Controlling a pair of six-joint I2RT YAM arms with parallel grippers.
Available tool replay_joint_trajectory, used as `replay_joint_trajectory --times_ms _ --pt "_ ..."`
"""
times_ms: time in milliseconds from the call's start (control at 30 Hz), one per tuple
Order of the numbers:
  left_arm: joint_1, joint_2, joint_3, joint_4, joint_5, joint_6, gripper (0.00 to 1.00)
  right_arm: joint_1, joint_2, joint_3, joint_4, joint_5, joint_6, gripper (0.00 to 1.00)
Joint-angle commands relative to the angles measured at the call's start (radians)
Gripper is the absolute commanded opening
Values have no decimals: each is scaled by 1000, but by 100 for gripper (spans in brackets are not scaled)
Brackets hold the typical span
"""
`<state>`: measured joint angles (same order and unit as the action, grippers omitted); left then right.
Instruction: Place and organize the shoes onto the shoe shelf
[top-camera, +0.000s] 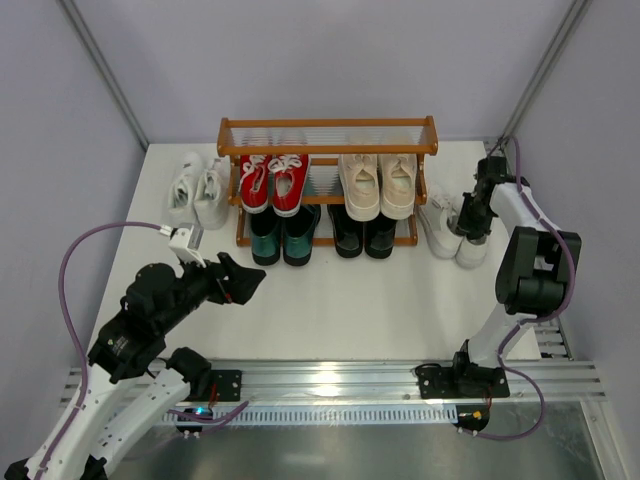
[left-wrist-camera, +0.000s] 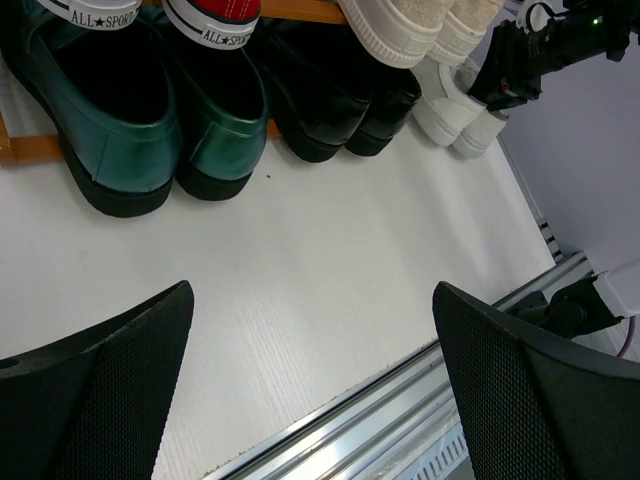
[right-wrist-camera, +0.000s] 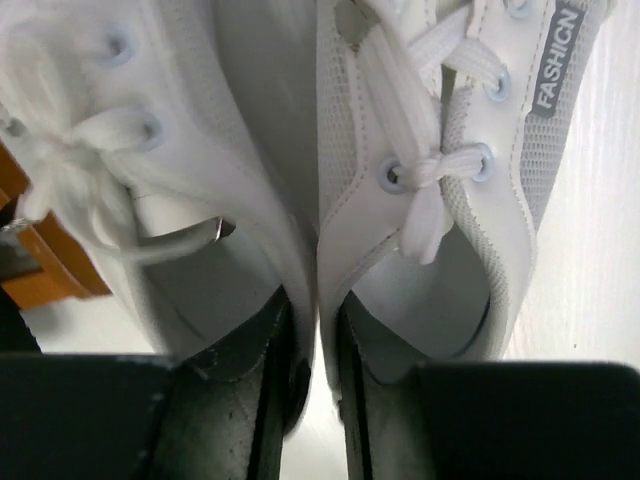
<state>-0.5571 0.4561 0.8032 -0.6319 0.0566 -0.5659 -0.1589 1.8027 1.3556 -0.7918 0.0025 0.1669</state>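
**Shelf at the back, 4 pairs on it, 1 pair at each side**

The shoe shelf (top-camera: 328, 124) stands at the far middle of the table (top-camera: 340, 300). On its middle tier, 2 ALL SPORT sneakers (top-camera: 272, 182) sit left and 2 lace-up sneakers (top-camera: 379, 186) right. Below, 1 loafer pair (top-camera: 283, 238) lies left and a second loafer pair (top-camera: 363, 236) right. A sneaker pair (top-camera: 198, 190) stands just left of the shelf. The FASHICN sneakers (top-camera: 452, 235) stand just right, with 1 finger of the right gripper (right-wrist-camera: 320, 395) in each shoe.
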Motion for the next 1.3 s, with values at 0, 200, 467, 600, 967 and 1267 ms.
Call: replay_joint_trajectory --times_ms 0,200,467,600,967,1267 --pt "-4 -2 7 49 34 -2 100 18 -140 -81 60 -7 26 26" --pt "-3 -4 -1 60 35 -5 100 22 -288 -253 137 34 43 61" --pt "-3 10 -2 61 40 -8 100 22 -234 -236 201 57 56 76" --pt "-3 -5 2 43 22 -3 100 22 -172 -223 245 33 60 75" --pt "-3 -4 2 31 20 0 100 24 -146 -224 394 -24 40 42" --pt "-3 -11 5 26 19 -6 100 35 -236 -289 459 -118 -17 4"
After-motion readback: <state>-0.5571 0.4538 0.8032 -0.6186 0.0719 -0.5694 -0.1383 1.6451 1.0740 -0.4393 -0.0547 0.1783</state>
